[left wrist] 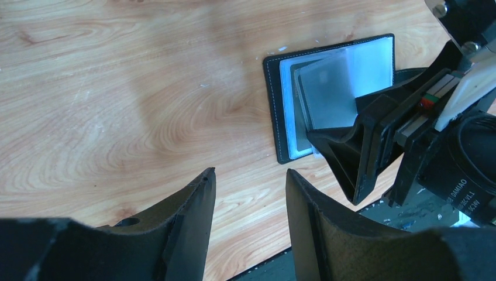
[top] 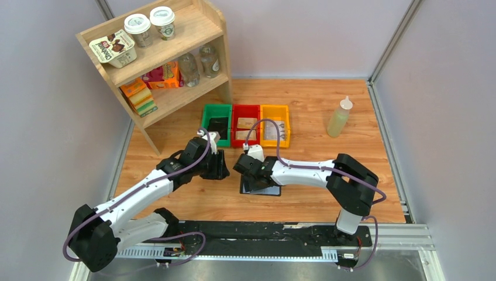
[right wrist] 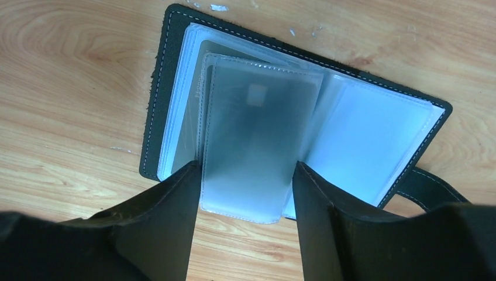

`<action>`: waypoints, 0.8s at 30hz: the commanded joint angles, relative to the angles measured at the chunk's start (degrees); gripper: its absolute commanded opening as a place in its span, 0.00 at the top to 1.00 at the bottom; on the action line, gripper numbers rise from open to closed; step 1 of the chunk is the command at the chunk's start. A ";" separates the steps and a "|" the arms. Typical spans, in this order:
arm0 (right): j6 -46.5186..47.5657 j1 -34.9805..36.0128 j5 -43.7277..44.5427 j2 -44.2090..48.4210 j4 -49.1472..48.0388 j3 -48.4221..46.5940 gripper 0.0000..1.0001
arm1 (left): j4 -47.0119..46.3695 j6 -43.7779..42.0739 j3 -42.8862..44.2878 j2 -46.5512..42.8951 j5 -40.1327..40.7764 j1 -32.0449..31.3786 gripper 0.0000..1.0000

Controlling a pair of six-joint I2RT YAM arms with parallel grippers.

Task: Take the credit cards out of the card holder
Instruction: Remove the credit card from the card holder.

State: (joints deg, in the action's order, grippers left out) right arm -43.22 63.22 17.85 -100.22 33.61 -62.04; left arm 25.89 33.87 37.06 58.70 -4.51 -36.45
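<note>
The black card holder (top: 264, 191) lies open on the table, its clear plastic sleeves fanned out; it also shows in the right wrist view (right wrist: 153, 117) and the left wrist view (left wrist: 272, 105). One sleeve (right wrist: 257, 129) stands raised with a dark grey credit card showing through it. My right gripper (right wrist: 245, 167) is open, one finger on each side of that sleeve's lower end. My left gripper (left wrist: 250, 172) is open and empty, just left of the holder over bare wood. Another dark card (top: 217, 126) lies in the green bin.
Green (top: 207, 117), red (top: 245, 109) and yellow (top: 275, 109) bins stand in a row behind the holder; the red one holds tan packets, the yellow one something whitish-grey. A wooden shelf (top: 169, 50) with goods stands at the back left. A squeeze bottle (top: 340, 117) stands at the back right.
</note>
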 commanded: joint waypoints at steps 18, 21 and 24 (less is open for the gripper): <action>-5.29 -8.10 -2.55 10.21 3.93 5.34 0.50 | -12.52 0.50 6.35 16.44 -17.72 -0.20 0.58; -6.96 -10.92 -2.55 13.38 4.19 8.59 0.49 | -13.15 0.85 7.94 18.82 -18.77 -0.47 0.61; -8.45 -13.64 -2.20 17.94 4.63 11.93 0.47 | -13.23 0.85 9.78 21.54 -20.09 -0.64 0.63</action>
State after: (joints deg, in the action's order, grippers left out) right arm -48.07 52.51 14.70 -88.90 37.45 -53.28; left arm 15.49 34.39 43.27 77.87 -21.17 -36.71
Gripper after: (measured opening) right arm 0.519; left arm 0.381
